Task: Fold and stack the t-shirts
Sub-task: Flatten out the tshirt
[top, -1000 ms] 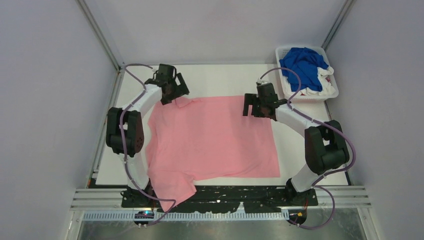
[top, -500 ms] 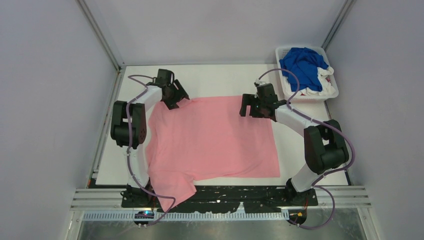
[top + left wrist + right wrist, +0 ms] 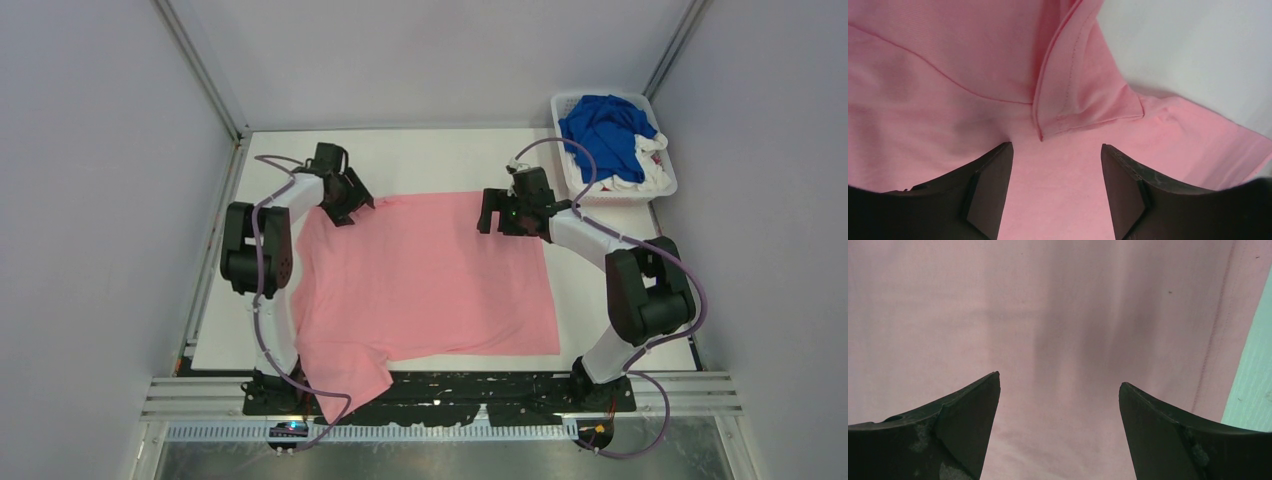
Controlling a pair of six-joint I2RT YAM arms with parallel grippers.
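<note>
Two arms, one shirt: top view w/ both wrist views. Pink t-shirt lies spread flat across the table, one sleeve drooping over the near edge at 7 o'clock. Step in hand (a judgement): taking hold of the far edge for the first fold; nothing is folded or stacked yet. Left gripper sits low at the shirt's 11 o'clock corner, jaws parted, straddling the doubled-over far sleeve w/o pinching it. Right gripper is at 1 o'clock, jaws likewise parted and empty, close over smooth cloth just inside the stitched hem. Both arms reach fwd w/ elbows bowed outward, wrists pitched down. Next move prob. calls for both to drop, close on the cloth together, then lift and carry the far edge toward 6 o'clock. Blue t-shirt and white ones wait in the basket at the table's 2 o'clock
</note>
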